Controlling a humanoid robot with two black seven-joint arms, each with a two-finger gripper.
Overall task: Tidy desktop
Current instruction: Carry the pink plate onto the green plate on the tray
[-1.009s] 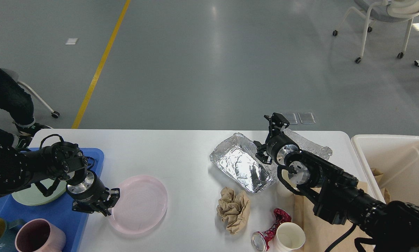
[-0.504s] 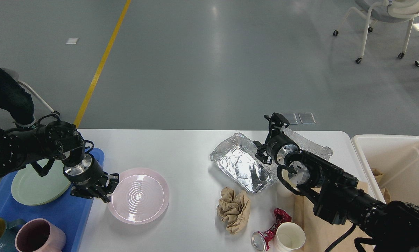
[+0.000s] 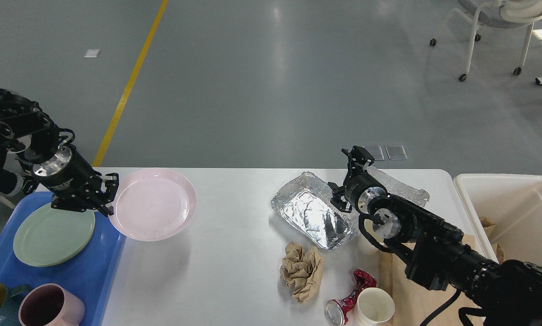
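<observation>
Near the left edge of the white desktop, the left gripper clamps 1 round pink plastic plate by its rim, lifted and probably bound for the blue plastic tray; the right gripper is open and empty.

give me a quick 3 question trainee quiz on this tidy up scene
1. True or false: the left claw holds the pink plate by its rim.
2. What rests on the blue tray beside the two mugs?
A. green plate
B. foil tray
C. paper cup
3. Fill in: next to the white paper cup lies a crushed red ____.

Key: 1 true; 2 A; 3 can.
</observation>
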